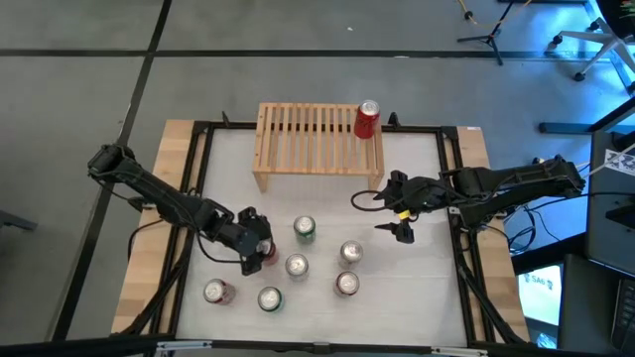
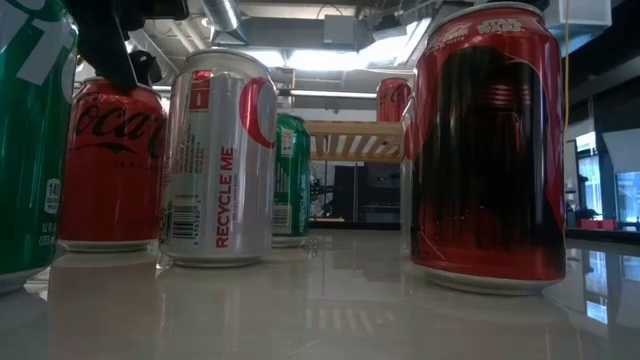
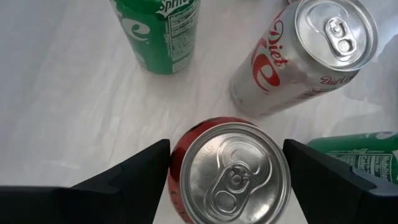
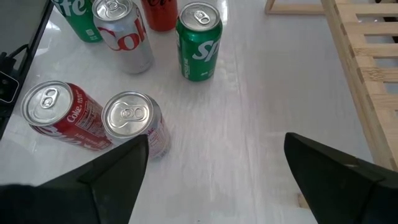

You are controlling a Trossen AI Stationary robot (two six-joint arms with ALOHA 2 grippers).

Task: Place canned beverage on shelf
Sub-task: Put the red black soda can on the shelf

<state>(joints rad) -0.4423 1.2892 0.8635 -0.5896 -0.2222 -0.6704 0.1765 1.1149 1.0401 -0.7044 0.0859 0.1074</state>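
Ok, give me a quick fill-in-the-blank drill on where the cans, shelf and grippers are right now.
1. The number of cans standing on the shelf is ____.
2. The can on the shelf is coloured ____.
3. The left gripper has its open fingers on either side of a red can that stands on the ____.
4. The right gripper hangs open above the table, holding ____.

Missing words: one; red; table; nothing

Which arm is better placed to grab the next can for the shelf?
Left. Its tool already straddles a red can, jaws open either side. The right tool hangs open over bare table, near the shelf.
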